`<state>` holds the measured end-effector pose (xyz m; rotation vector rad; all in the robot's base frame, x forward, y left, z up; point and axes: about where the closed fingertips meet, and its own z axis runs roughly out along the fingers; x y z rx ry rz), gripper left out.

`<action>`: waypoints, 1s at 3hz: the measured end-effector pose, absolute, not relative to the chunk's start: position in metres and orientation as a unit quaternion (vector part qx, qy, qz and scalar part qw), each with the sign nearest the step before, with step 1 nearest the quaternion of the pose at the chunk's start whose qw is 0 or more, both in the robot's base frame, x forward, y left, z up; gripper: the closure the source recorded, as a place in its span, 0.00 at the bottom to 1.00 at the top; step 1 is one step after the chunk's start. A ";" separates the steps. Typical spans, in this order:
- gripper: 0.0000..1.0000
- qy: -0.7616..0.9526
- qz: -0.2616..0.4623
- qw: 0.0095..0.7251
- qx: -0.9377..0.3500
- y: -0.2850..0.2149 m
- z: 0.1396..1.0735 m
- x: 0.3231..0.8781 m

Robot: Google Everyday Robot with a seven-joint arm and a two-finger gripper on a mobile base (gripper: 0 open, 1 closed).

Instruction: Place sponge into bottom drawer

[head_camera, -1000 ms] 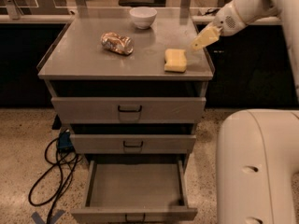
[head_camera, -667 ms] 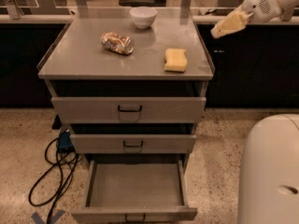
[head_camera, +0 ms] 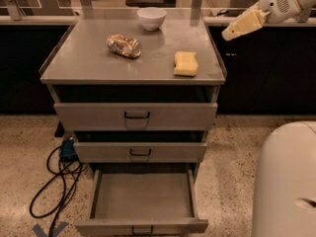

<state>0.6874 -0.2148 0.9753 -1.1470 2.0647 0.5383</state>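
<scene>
The pale yellow sponge (head_camera: 185, 63) lies on the grey cabinet top (head_camera: 89, 58), near its right edge. The bottom drawer (head_camera: 143, 201) is pulled out and its tray holds nothing. My gripper (head_camera: 232, 32) hangs in the air to the right of the cabinet, above and to the right of the sponge, apart from it. It carries nothing.
A dented metallic can (head_camera: 124, 45) lies on the cabinet top left of the sponge. A white bowl (head_camera: 151, 18) stands at the back. Two upper drawers (head_camera: 136, 115) are nearly shut. Black cables (head_camera: 57, 181) lie on the floor at the left. My white base (head_camera: 286, 181) fills the lower right.
My gripper and arm have moved to the right and slightly up, away from the cabinet top. The sponge, can and bowl have not moved.
</scene>
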 end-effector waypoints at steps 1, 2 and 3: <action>0.25 0.798 0.208 0.352 -0.443 -0.213 0.973 0.690; 0.02 0.802 0.208 0.347 -0.439 -0.210 0.956 0.703; 0.00 0.810 0.224 0.330 -0.430 -0.204 0.919 0.717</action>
